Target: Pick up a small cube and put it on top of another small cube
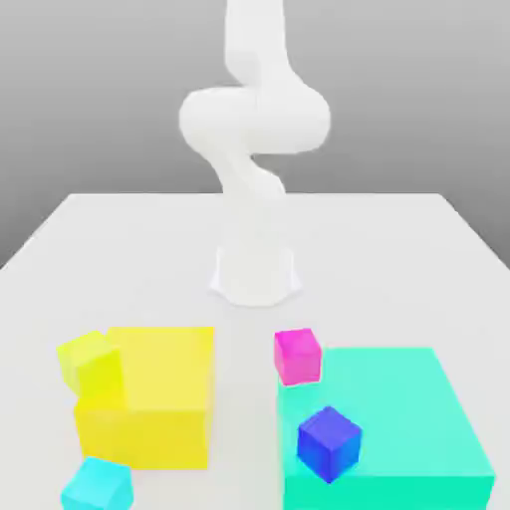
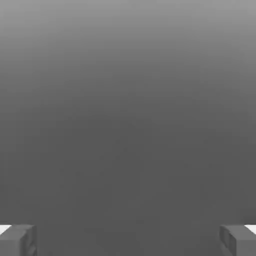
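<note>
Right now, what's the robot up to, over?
Gripper open, holding nothing. Light cyan cube untouched on table, beside big yellow block. Nothing on top of it.

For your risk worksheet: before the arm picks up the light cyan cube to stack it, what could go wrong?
1. The light cyan cube sits close to the large yellow block, so an open finger might bump it.
2. The small dark blue cube looks tilted on the turquoise block, a possibly unsteady base.
</note>
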